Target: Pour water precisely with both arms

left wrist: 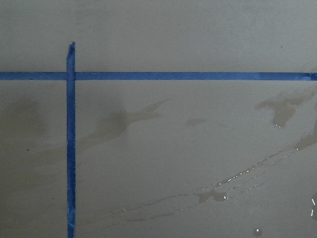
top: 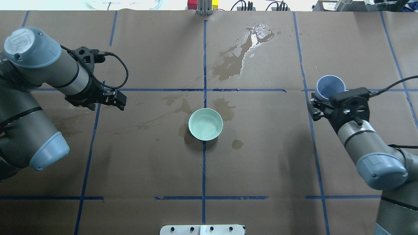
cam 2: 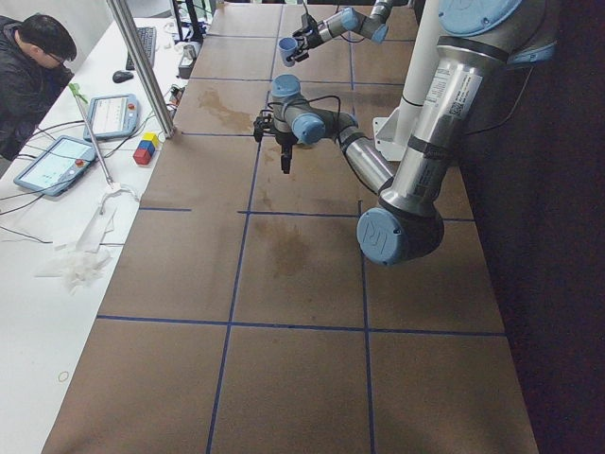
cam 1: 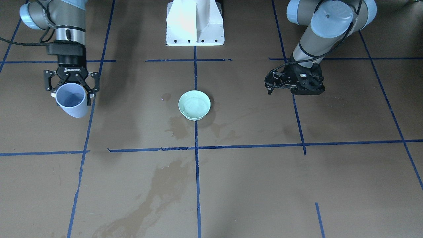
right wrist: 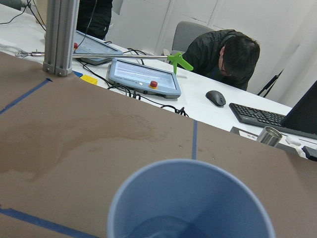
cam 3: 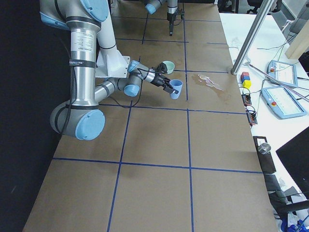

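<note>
My right gripper (cam 1: 72, 98) is shut on a light blue cup (cam 1: 71, 103) and holds it tilted above the table, well to the side of a mint green bowl (cam 1: 194, 104). In the right wrist view the cup (right wrist: 190, 203) has a little water (right wrist: 161, 229) at its bottom. The bowl (top: 205, 124) stands at the table's centre on the blue tape line, with faint glossy ripples inside. My left gripper (top: 120, 101) hangs open and empty above the table on the bowl's other side, also seen in the front view (cam 1: 270, 86). Its wrist view shows only wet paper.
Brown paper with blue tape lines (top: 204, 65) covers the table. A large wet puddle (top: 241, 52) lies in front of the bowl and smaller stains (top: 237, 143) around it. The white pedestal (cam 1: 195, 23) stands behind the bowl. A person (right wrist: 225, 54) sits at the side desk with tablets.
</note>
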Tool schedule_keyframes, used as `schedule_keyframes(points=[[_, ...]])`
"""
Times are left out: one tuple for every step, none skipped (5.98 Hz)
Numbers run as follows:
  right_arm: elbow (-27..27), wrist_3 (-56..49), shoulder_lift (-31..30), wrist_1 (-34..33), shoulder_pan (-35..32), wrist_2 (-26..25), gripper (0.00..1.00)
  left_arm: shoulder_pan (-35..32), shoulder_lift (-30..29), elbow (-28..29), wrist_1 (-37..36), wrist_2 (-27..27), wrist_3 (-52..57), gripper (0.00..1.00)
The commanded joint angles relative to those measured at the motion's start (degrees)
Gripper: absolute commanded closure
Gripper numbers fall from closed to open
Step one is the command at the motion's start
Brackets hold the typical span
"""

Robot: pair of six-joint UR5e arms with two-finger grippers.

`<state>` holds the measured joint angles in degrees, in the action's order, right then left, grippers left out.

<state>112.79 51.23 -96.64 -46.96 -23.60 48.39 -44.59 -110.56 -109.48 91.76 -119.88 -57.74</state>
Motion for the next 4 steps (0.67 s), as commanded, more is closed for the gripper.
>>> schedule_keyframes(points=[[-6.1,-0.7,-2.9,12.2,-0.7,0.4,1.00,0.0,0.0,0.1,0.0,0.0,0.0,0.00],[-8.8,-0.7,-5.0,17.9,-0.7,0.5,1.00,0.0,0.0,0.2,0.0,0.1,0.0,0.00],[-14.1,-0.8,-5.9,25.5,-0.7,0.6,1.00,0.0,0.1,0.2,0.0,0.1,0.0,0.00],[-18.3,-1.1,-5.9,30.9,-1.4,1.7,1.00,0.0,0.0,0.2,0.0,0.1,-0.1,0.00]])
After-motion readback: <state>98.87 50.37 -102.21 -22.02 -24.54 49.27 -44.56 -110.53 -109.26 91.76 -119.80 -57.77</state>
